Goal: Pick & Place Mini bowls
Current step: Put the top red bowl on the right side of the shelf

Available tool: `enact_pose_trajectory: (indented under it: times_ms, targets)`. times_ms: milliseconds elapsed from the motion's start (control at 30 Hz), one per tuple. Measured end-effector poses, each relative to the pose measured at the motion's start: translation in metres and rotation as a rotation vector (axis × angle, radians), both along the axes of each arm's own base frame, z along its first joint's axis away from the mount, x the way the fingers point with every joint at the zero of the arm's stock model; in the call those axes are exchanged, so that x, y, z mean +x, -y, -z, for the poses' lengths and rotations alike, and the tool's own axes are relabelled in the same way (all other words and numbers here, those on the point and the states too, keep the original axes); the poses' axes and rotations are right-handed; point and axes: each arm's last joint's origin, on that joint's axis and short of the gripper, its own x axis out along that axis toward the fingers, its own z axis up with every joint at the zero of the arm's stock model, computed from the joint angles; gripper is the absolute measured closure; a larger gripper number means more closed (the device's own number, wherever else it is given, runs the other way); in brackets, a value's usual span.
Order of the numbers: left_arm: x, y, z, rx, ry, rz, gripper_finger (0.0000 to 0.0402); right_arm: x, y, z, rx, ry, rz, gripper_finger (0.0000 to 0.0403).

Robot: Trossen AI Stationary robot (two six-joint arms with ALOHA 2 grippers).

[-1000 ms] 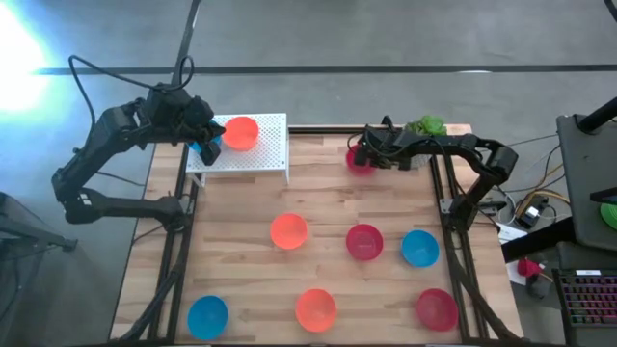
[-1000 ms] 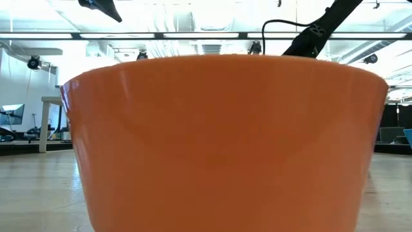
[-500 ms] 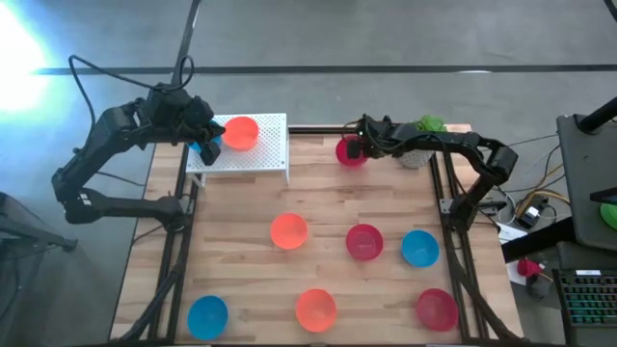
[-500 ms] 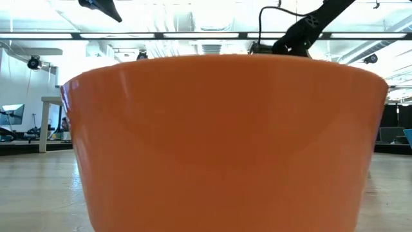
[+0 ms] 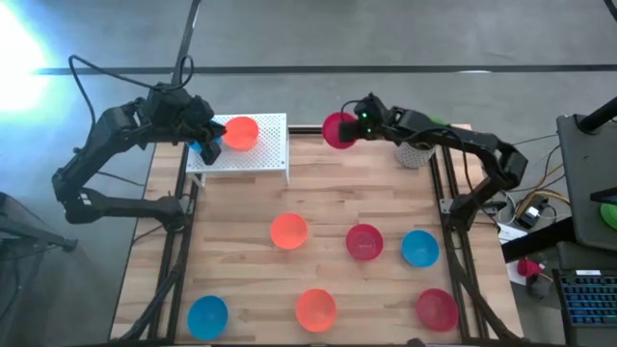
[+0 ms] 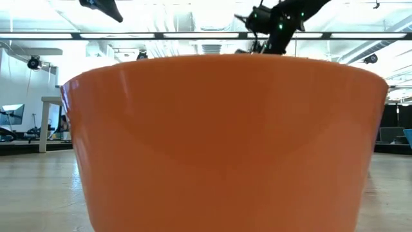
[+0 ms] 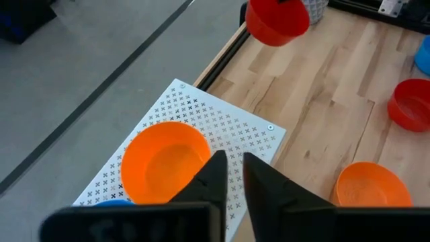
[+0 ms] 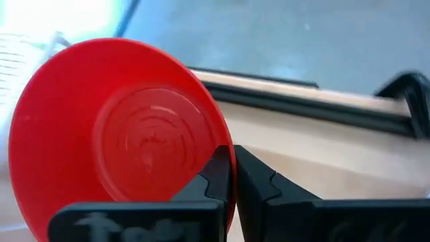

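My right gripper (image 5: pixel 351 128) (image 8: pixel 230 163) is shut on a red mini bowl (image 5: pixel 336 130) (image 7: pixel 276 20), held in the air above the table's far edge. My left gripper (image 5: pixel 206 141) (image 7: pixel 233 160) hovers slightly open over the white perforated tray (image 5: pixel 272 145), touching nothing. An orange bowl (image 5: pixel 241 132) (image 7: pixel 164 161) stands on that tray. A blue bowl (image 5: pixel 203 150) sits beside it, under the left gripper. Several more bowls stand on the wooden table: orange (image 5: pixel 288 231), red (image 5: pixel 364 241) and blue (image 5: pixel 419 248) among them. My right gripper pinches the red bowl's rim (image 8: pixel 223 176) on the side nearest the arm, one finger inside the bowl and one outside. The fingers come slanting down from the table's right. The bowl is lifted clear of the table, with its opening roughly upward.
Near the table's near edge stand a blue bowl (image 5: pixel 207 315), an orange bowl (image 5: pixel 315 308) and a red bowl (image 5: pixel 437 308). An orange bowl (image 6: pixel 225 142) fills the low view. A white pot with a green plant (image 5: pixel 418 146) stands at the far right corner.
My right gripper has risen and moved toward the table's left along the far edge, staying shut on the red bowl. The bowl has been lifted off the table and now hangs in the air nearer the white tray.
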Motion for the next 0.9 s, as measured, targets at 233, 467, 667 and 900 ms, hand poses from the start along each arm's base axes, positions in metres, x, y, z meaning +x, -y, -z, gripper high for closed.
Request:
enact_pose_trajectory:
  times_ms: [233, 467, 667, 900]
  targets:
    - [0.013, -0.008, 0.005, 0.000, -0.042, 0.022, 0.0303, 0.013, -0.011, -0.028, -0.079, 0.033, -0.081, 0.0394]
    - [0.044, -0.016, 0.009, 0.068, -0.059, 0.126, 0.0276, 0.023, -0.024, -0.049, -0.179, 0.025, -0.172, 0.0394]
    - [0.074, -0.018, 0.010, 0.130, -0.018, 0.204, 0.0275, 0.034, -0.038, -0.067, -0.322, 0.015, -0.231, 0.0394]
    - [0.106, -0.026, 0.010, 0.124, 0.111, 0.181, 0.0275, 0.048, -0.055, -0.079, -0.452, 0.060, -0.334, 0.0394]
